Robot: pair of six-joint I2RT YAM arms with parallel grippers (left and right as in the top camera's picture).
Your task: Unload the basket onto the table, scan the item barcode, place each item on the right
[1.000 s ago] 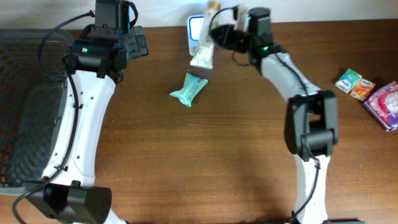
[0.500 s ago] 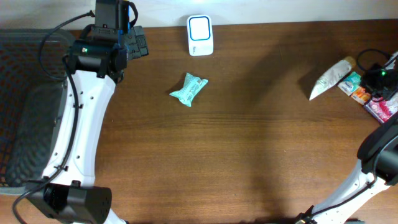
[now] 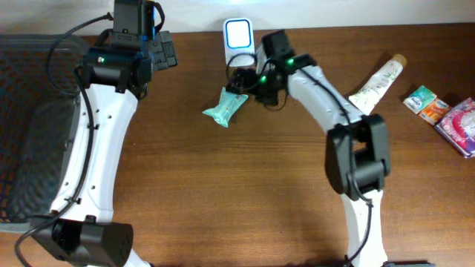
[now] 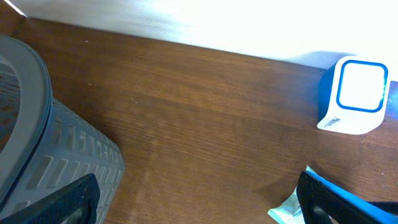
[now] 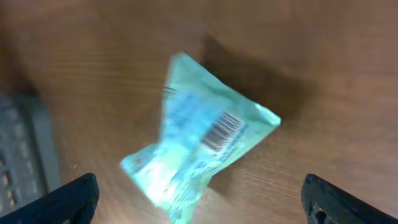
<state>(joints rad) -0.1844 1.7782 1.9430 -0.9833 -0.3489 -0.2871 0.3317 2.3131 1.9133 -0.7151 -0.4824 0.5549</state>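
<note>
Right wrist view: right gripper [image 5: 200, 208] wide apart, empty, just above the teal packet [image 5: 204, 155]; pickup and scanning remain.

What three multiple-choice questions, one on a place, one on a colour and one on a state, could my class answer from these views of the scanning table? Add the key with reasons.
1. The tube lies:
A) at the left end of the table
B) toward the table's right end
C) at the table's front edge

2. The packet is:
A) teal
B) red
C) black

3. The right gripper is:
A) shut on the packet
B) open above the packet
C) shut with nothing in it

Key:
1 B, the overhead view shows the tube on bare wood right of the right arm.
2 A, both views show teal wrapping.
3 B, the wrist view shows its fingers wide apart and the packet lying free, barcode up.
</note>
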